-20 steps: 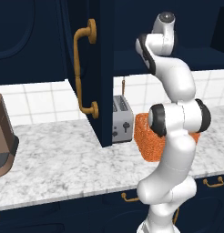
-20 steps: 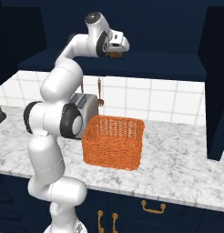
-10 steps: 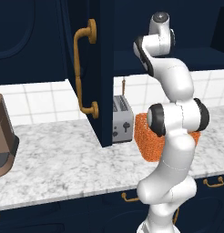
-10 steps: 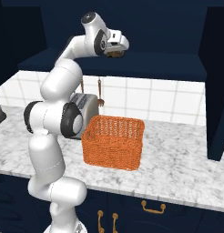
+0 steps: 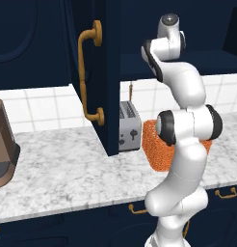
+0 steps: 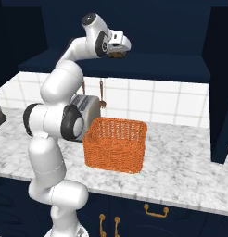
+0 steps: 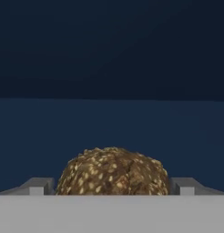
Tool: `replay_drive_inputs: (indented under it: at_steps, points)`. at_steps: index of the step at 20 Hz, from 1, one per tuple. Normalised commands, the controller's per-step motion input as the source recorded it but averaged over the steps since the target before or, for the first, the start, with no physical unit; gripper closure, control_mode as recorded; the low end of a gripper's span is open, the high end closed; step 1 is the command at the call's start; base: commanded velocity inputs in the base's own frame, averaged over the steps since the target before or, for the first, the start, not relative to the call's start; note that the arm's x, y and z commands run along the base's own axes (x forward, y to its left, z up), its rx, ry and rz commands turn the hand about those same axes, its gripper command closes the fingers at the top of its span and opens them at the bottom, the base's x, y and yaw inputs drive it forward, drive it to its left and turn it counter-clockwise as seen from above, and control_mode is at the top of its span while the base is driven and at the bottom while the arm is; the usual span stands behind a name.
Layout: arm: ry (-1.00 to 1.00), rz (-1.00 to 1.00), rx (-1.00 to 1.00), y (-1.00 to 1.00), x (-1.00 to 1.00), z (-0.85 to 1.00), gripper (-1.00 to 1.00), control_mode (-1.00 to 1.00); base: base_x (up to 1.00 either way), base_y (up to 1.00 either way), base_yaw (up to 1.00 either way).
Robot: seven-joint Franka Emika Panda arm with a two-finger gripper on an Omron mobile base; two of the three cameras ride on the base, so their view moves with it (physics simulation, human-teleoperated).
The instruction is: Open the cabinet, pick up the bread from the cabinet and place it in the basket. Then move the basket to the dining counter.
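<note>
The gripper, closed on the bread, is still at the cabinet opening, the arm's upper joints having barely moved compared with before.

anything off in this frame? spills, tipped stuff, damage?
Nothing stands out. The basket sits upright on the worktop beside the toaster, the cabinet door hangs open, and the bread sits intact between the pincer fingers.

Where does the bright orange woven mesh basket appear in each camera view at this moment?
Left base view: bright orange woven mesh basket right of centre, partly behind the white arm, beside the silver toaster.
Right base view: centre, toaster at its left.
Hand view: basket not in it.
Shared landmark: the toaster.
</note>
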Motion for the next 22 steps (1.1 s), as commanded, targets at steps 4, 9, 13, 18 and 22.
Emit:
replay_drive_inputs:
  at_steps: [4, 9, 13, 18, 22]
  points:
    - [-0.07, -0.07, 0.00, 0.01, -0.39, 0.00, 1.00, -1.00, 0.00, 0.00, 0.00]
    - [-0.21, -0.14, -0.04, 0.03, -0.99, -0.02, 1.00, -1.00, 0.00, 0.00, 0.00]
    - [-0.22, -0.13, -0.01, 0.00, -1.00, 0.00, 1.00, -1.00, 0.00, 0.00, 0.00]
    - [-0.18, -0.10, 0.00, 0.00, -1.00, 0.00, 1.00, -1.00, 0.00, 0.00, 0.00]
    - [-0.06, -0.10, 0.00, 0.00, -1.00, 0.14, 1.00, -1.00, 0.00, 0.00, 0.00]
